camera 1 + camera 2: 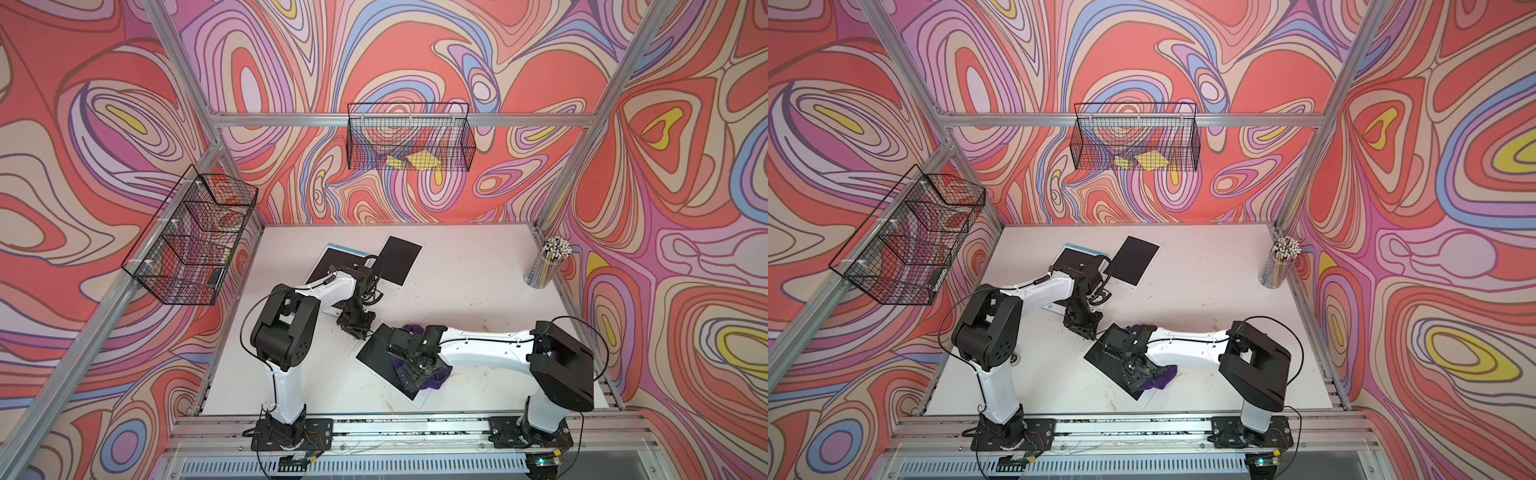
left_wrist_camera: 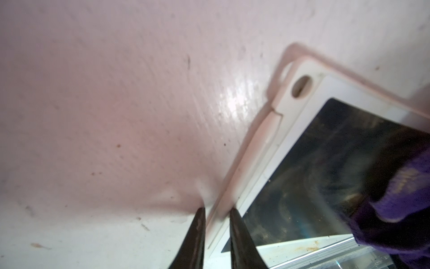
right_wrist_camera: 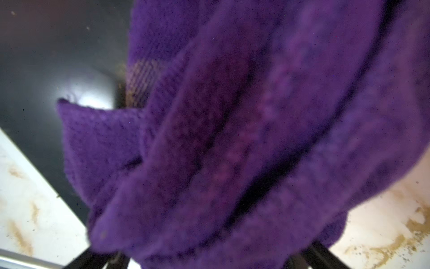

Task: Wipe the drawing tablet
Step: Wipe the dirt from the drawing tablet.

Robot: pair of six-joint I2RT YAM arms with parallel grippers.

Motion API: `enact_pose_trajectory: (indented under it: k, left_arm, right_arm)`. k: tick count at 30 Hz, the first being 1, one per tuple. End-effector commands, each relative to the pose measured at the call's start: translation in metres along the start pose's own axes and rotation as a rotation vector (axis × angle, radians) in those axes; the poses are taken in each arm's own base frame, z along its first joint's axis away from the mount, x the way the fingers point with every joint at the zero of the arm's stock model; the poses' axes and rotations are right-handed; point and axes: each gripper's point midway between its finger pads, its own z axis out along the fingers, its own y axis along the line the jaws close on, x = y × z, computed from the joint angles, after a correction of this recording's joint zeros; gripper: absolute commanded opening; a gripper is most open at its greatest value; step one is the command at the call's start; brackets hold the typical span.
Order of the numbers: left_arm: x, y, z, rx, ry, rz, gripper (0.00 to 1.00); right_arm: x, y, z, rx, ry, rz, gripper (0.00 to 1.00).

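Observation:
The drawing tablet (image 1: 376,353) (image 1: 1102,355), a black screen in a white frame, lies askew near the table's front middle. My left gripper (image 1: 357,330) (image 2: 216,209) stands at its far left edge, jaws narrow, with the white frame's rim (image 2: 253,151) lying between the fingertips. My right gripper (image 1: 419,370) is over the tablet's near right part, jaws wide. A purple cloth (image 1: 436,380) (image 3: 232,139) is bunched between and under its fingers, resting on the screen (image 3: 46,58); its fingertips are hidden by the cloth.
Two more tablets (image 1: 399,259) (image 1: 328,266) lie at the back, partly under the left arm. A cup of pencils (image 1: 548,262) stands back right. Wire baskets (image 1: 409,137) (image 1: 191,237) hang on the walls. Brown smears (image 3: 384,251) mark the white table (image 1: 478,291).

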Motion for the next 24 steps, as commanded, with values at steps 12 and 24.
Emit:
enact_pose_trajectory:
  k: [12,24]
  left_arm:
    - [-0.002,0.003,0.001,-0.017,-0.001,0.007,0.22]
    - [-0.003,0.002,0.001,-0.012,-0.003,0.008,0.22]
  right_arm:
    - [0.002,-0.001,-0.018,-0.084,-0.046,0.064,0.00]
    - [-0.067,0.087,-0.072,-0.478,-0.154,0.032,0.00]
